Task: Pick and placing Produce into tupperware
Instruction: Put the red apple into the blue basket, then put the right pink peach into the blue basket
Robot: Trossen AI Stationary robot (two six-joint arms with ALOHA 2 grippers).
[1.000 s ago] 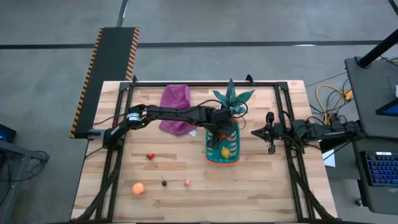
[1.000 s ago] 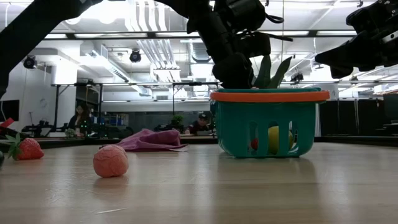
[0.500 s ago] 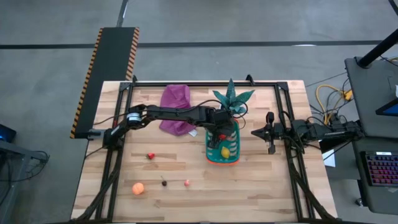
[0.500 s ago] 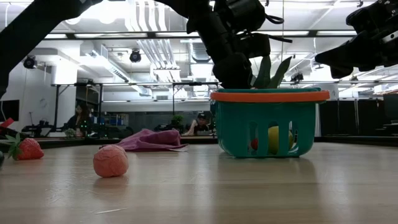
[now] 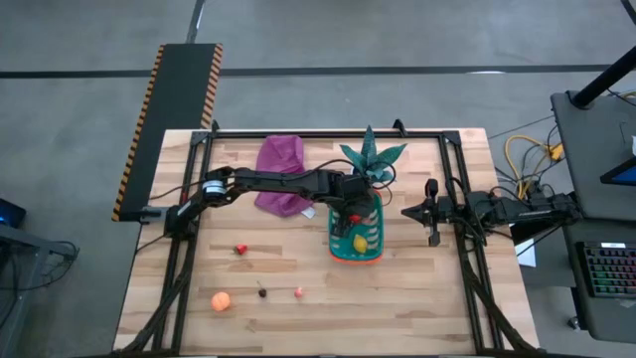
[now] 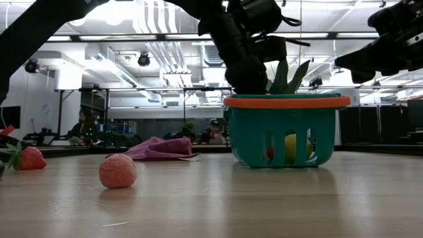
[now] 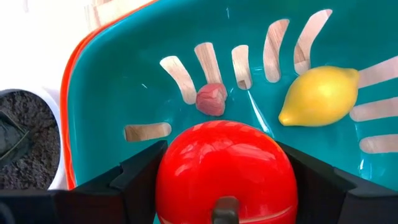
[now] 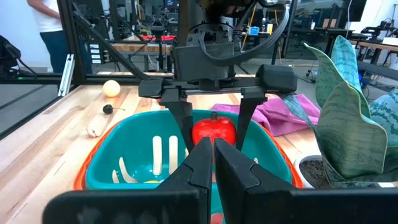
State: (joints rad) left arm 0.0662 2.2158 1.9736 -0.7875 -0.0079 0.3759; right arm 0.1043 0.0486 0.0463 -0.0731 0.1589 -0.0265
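Nothing differs from the earlier frames: both arms, the basket and every loose fruit stay where they were. The left gripper hangs in the mouth of the teal basket, its fingers clamped on either side of a round red fruit held above the basket floor. Below the fingers lie a yellow lemon, long axis roughly crosswise to the gripper with its nipple end toward the slotted wall, and a small pink piece. The right gripper waits beside the basket, fingers pressed together, empty. Outside the basket, well away from the left gripper, sit an orange ball, a strawberry and two tiny pieces.
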